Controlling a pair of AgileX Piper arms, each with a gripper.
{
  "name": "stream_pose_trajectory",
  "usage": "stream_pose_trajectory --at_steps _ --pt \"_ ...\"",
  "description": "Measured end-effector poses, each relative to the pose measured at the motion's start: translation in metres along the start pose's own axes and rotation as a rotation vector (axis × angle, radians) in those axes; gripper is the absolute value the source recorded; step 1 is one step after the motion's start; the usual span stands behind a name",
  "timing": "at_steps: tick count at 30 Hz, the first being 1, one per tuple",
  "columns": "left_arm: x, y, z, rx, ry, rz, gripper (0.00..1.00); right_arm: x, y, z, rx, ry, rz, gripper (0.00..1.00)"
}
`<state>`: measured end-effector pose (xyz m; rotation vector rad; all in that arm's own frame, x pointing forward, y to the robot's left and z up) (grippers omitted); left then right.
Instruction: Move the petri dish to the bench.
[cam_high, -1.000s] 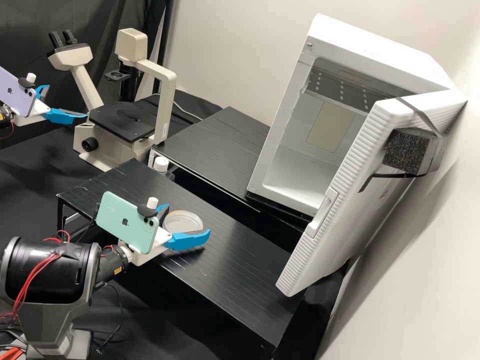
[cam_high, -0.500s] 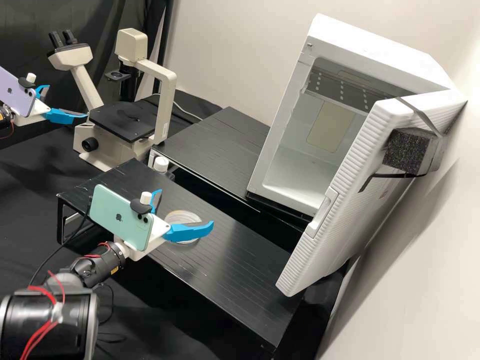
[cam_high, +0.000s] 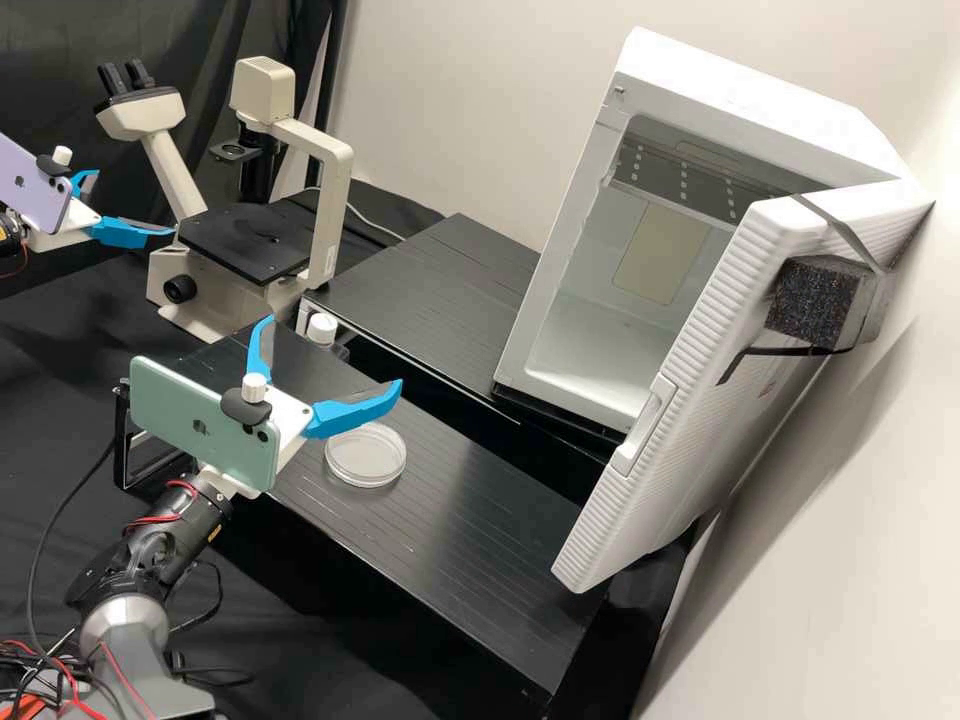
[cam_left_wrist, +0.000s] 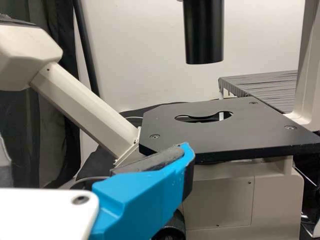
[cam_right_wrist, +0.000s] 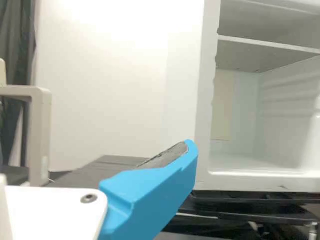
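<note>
High view: petri dish (cam_high: 365, 456) flat and ungripped on the black worktop (cam_high: 480, 530), beside the spread right end effector (cam_high: 334, 351); left end effector (cam_high: 134, 203) likewise spread. Placement probably complete; next, careful retraction without nudging the petri dish.

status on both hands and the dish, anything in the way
Left hand open by the microscope. Right hand open near the petri dish, not holding it. Dish flat on black platform, nothing seen on top.
</note>
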<state>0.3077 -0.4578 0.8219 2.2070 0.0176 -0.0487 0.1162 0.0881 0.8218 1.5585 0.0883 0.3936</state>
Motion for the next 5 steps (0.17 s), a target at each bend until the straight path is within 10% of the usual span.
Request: stream_pose_trajectory --at_steps 5 --pt "0.0000 0.0000 0.0000 0.000 0.000 0.000 1.00 0.0018 -0.0053 0.0008 0.047 -0.009 -0.022 1.00"
